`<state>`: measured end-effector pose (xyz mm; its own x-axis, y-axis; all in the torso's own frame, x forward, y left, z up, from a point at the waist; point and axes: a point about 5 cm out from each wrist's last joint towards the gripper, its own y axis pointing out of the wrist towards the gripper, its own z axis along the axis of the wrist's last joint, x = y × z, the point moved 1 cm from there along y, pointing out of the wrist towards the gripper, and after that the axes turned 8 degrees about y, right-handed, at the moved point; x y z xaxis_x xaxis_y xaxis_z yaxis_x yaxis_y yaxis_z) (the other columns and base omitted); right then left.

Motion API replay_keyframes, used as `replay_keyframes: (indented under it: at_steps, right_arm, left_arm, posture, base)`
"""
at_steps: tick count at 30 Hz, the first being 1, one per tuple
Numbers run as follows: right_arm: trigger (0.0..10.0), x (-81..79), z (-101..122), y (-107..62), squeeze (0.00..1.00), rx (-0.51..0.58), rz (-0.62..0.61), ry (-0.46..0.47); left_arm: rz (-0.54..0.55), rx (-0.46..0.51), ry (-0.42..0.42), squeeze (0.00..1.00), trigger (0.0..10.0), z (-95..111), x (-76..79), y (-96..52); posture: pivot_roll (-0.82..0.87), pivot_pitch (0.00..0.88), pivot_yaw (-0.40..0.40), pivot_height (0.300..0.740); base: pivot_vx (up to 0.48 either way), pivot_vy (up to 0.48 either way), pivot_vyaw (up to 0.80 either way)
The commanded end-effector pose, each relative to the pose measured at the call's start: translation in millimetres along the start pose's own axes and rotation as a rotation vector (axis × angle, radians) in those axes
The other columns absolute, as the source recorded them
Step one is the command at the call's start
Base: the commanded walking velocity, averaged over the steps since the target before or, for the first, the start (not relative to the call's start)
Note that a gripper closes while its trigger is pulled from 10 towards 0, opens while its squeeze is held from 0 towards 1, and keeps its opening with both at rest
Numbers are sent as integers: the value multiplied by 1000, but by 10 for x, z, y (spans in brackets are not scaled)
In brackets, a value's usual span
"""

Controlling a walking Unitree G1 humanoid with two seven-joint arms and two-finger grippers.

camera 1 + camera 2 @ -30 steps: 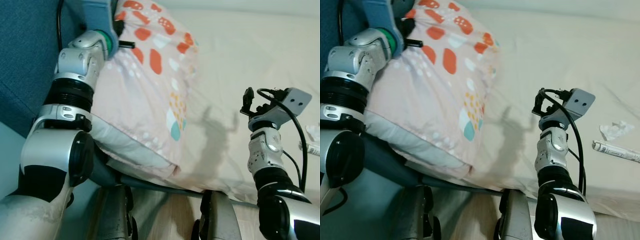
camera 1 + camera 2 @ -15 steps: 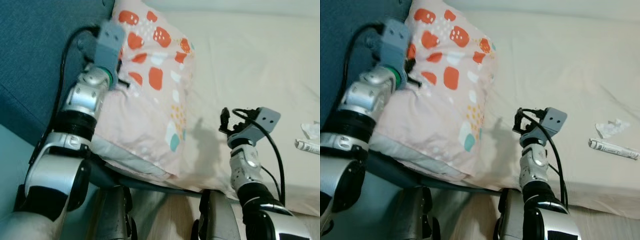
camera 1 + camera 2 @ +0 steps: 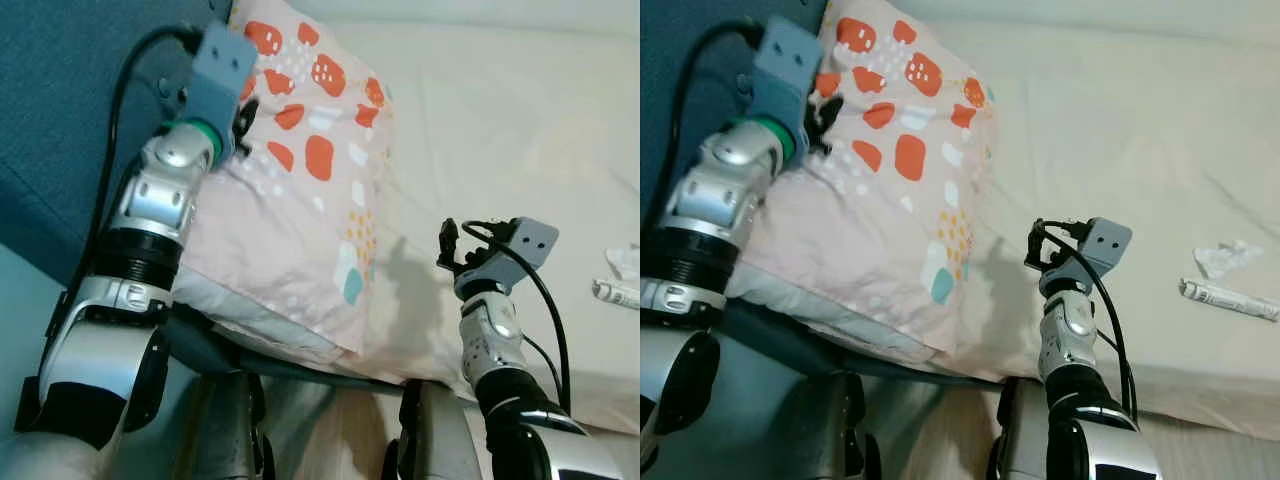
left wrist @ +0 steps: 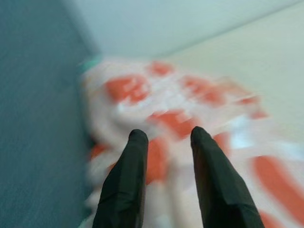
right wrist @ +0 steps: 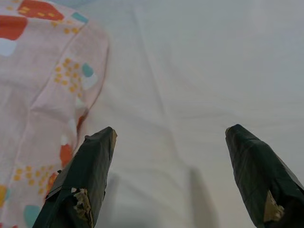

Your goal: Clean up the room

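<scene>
A pink pillow with orange, white and teal spots lies at the head of the bed, against the blue headboard. My left gripper hovers at the pillow's upper left edge; in the left wrist view its fingers stand a little apart with nothing between them. My right gripper is raised over the cream sheet just right of the pillow's lower corner, wide open and empty. A crumpled tissue and a rolled paper lie on the sheet at the right.
The bed's near edge runs along the bottom, with my legs against it. The blue headboard closes off the left side. Wide bare sheet stretches to the right of the pillow.
The left gripper shifted a little over the pillow's left side and opened about halfway. The right arm swung left towards the pillow and has held still since.
</scene>
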<state>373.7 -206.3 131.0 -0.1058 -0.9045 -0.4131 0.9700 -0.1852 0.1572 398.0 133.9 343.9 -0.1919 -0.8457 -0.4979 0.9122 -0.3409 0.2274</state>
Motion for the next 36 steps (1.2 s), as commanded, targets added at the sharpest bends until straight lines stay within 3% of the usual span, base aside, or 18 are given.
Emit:
replay_keyframes:
  at_steps: [1,4,5,7,8,9,10,11,14,15,16,17,19,20,27,36]
  right_arm:
    - [10000,54,-63,-56,0,-20,-8,-3]
    - [10000,63,-66,-62,0,-21,-8,-3]
    - [10000,78,-77,-75,0,-25,-9,-5]
    - [10000,107,-101,-105,0,-34,-7,-2]
    - [10000,107,-101,-105,0,-34,-7,-2]
    - [10000,96,-108,-122,0,-34,7,17]
    - [10000,96,-108,-122,0,-34,7,17]
    - [10000,20,-85,-146,0,-7,47,51]
    - [10000,-272,55,-284,0,92,167,56]
    - [10000,-272,55,-284,0,92,167,56]
    - [10000,-390,148,-405,0,149,216,-11]
    - [10000,-390,148,-405,0,149,216,-11]
    - [10000,-441,251,-489,0,229,256,-61]
    - [10000,-439,304,-519,0,258,238,-81]
    - [10000,-440,369,-540,0,282,235,-107]
    - [10000,-475,392,-539,0,255,233,-119]
  left_arm:
    - [-257,-7,5,0,10000,-26,90,-258]
    - [-340,-16,5,0,10000,-35,122,-365]
    - [-399,-17,11,0,10000,-60,147,-487]
    - [-429,8,-17,0,10000,-94,201,-634]
    - [-429,8,-17,0,10000,-94,201,-634]
    - [-380,67,-73,0,10000,-54,237,-665]
    - [-380,67,-73,0,10000,-54,237,-665]
    - [-292,94,-178,0,10000,-51,310,-676]
    - [-144,92,-302,0,10000,-172,587,-758]
    - [-144,92,-302,0,10000,-172,587,-758]
    - [-103,70,-250,0,10000,-256,734,-834]
    - [-103,70,-250,0,10000,-256,734,-834]
    - [-66,85,-169,0,10000,-250,766,-878]
    - [-45,114,-85,0,10000,-221,764,-891]
    - [-7,39,-205,0,10000,-324,730,-890]
    - [52,-76,-242,0,10000,-562,718,-1038]
  posture:
    - [189,167,89,582]
    - [189,167,89,582]
    - [194,166,88,582]
    - [198,164,76,582]
    - [198,164,76,582]
    - [199,158,67,582]
    - [199,158,67,582]
    - [197,153,63,582]
    - [170,135,52,582]
    - [170,135,52,582]
    - [149,122,55,582]
    - [149,122,55,582]
    - [133,106,54,582]
    - [129,99,54,591]
    - [112,82,57,614]
    - [96,66,70,646]
  base:
    - [0,0,0]
    - [0,0,0]
    - [0,0,0]
    - [0,0,0]
    - [0,0,0]
    - [0,0,0]
    - [0,0,0]
    - [0,0,0]
    - [0,0,0]
    - [0,0,0]
    - [0,0,0]
    - [0,0,0]
    - [0,0,-488]
    - [0,0,0]
    - [0,0,0]
    - [0,0,0]
